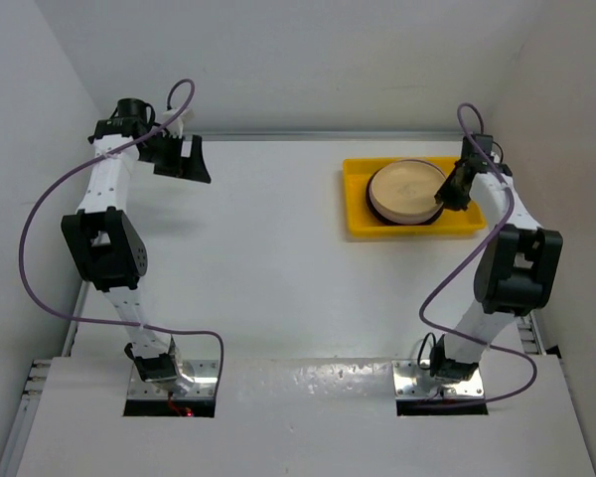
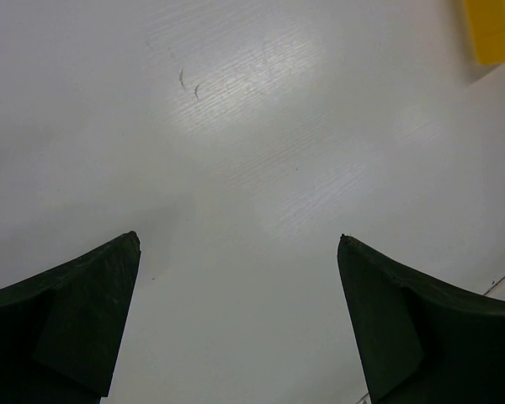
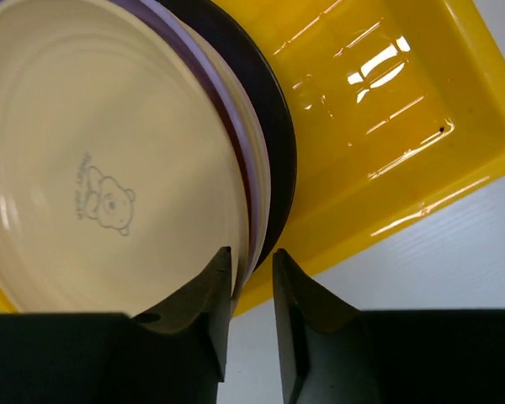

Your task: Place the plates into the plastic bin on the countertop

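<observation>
Right wrist view: how were the fingers standing?

— Your right gripper (image 3: 251,252) had its two dark fingers (image 3: 206,311) parted by a narrow gap. Their tips sat right at the rim of the plates (image 3: 101,160). I could not tell whether either tip was touching that rim.

— And the plates themselves?

— You had them stacked inside the plastic bin (image 3: 404,109). A cream plate lay on top with a small bear print (image 3: 105,202) facing up. Lilac edges showed under it, and a dark rim (image 3: 273,118) showed below those. Bare yellow floor was visible in the bin beside the stack. The bin's near wall ran just past your fingertips, with the white countertop (image 3: 463,269) beyond it.

— What about the other arm?

— Your left gripper (image 2: 239,237) was spread wide, with only white countertop between its fingers. One corner of the yellow bin sat at the upper right edge of that wrist view.

— Where was everything from above?

— From the top view, the bin sat on the far right of the countertop, close to the back wall (image 1: 278,60), and your right gripper was over its right side. Your left gripper was at the far left, also near the back wall and well apart from the bin.
</observation>
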Controlling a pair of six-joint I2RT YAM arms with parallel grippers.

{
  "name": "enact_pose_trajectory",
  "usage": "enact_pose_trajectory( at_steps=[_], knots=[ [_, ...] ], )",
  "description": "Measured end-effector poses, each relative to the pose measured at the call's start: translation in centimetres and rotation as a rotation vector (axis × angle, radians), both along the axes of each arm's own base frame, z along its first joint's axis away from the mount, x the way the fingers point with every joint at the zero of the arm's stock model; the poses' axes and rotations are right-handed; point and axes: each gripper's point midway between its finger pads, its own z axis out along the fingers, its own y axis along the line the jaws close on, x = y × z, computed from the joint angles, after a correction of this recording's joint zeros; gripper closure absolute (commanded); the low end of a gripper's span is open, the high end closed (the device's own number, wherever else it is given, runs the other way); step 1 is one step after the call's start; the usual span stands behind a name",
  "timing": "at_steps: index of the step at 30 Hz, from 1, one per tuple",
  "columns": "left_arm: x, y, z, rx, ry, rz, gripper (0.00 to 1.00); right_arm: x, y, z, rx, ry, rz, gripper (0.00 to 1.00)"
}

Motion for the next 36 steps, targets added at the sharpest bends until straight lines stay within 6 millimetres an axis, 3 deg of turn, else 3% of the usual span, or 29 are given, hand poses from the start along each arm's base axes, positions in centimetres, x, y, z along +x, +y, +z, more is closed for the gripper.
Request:
enact_pose_trajectory(
  at_steps=[2, 5, 9, 11, 17, 18, 20, 21, 23, 25, 28, 30, 32, 34, 36],
  knots=[
    [-0.1, -0.1, -0.2, -0.005, 0.004, -0.005, 0.00, 0.2, -0.2, -0.9, -0.001, 0.018, 0.001, 0.67],
    [-0.5, -0.1, -0.7, -0.009, 0.023, -0.008, 0.00, 0.4, -0.7, -2.2, 0.011, 0.040, -0.013, 0.67],
    [-0.6, -0.1, -0.8, -0.017, 0.029, -0.009, 0.00, 0.9, -1.0, -2.6, 0.036, 0.024, -0.028, 0.82],
    [-0.6, 0.0, -0.7, -0.019, 0.029, -0.007, 0.00, 1.3, -1.1, -2.4, 0.033, 0.006, -0.030, 0.80],
    [-0.7, 0.3, -0.7, -0.022, 0.029, 0.000, 0.00, 1.0, -1.6, -2.5, 0.034, 0.017, -0.041, 0.52],
    [-0.7, 0.4, -0.7, -0.021, 0.029, -0.001, 0.00, 0.9, -1.7, -2.4, 0.032, 0.016, -0.040, 0.37],
    [-0.7, 0.4, -0.8, -0.019, 0.031, 0.000, 0.00, 0.9, -2.0, -2.0, 0.033, 0.006, -0.039, 0.24],
    [-0.7, 0.4, -0.8, -0.018, 0.032, 0.001, 0.00, 0.8, -2.1, -1.4, 0.032, -0.005, -0.039, 0.24],
    [-0.7, 0.5, -0.8, -0.012, 0.033, 0.002, 0.00, 0.4, -2.4, 0.2, 0.027, -0.034, -0.045, 0.00],
    [-0.8, 0.6, -0.9, -0.005, 0.037, 0.004, 0.00, -0.1, -2.8, 2.4, 0.006, -0.072, -0.057, 0.00],
    [-0.9, 0.8, -1.0, 0.007, 0.038, 0.008, 0.00, -2.5, -3.8, 7.1, -0.031, -0.176, -0.123, 0.00],
    [-1.3, 0.8, -0.8, 0.013, 0.035, 0.010, 0.00, -5.9, -4.2, 9.2, -0.042, -0.235, -0.189, 0.00],
    [-2.4, 0.8, -0.9, 0.015, 0.043, 0.012, 0.00, -9.9, -4.3, 10.1, -0.051, -0.277, -0.264, 0.00],
    [-4.1, 0.7, -1.3, 0.029, 0.050, 0.013, 0.00, -13.5, -3.4, 8.3, -0.037, -0.274, -0.303, 0.00],
    [-6.4, 0.6, -2.1, 0.042, 0.072, 0.007, 0.00, -16.9, -1.7, 4.3, 0.005, -0.219, -0.317, 0.00]
  ],
)
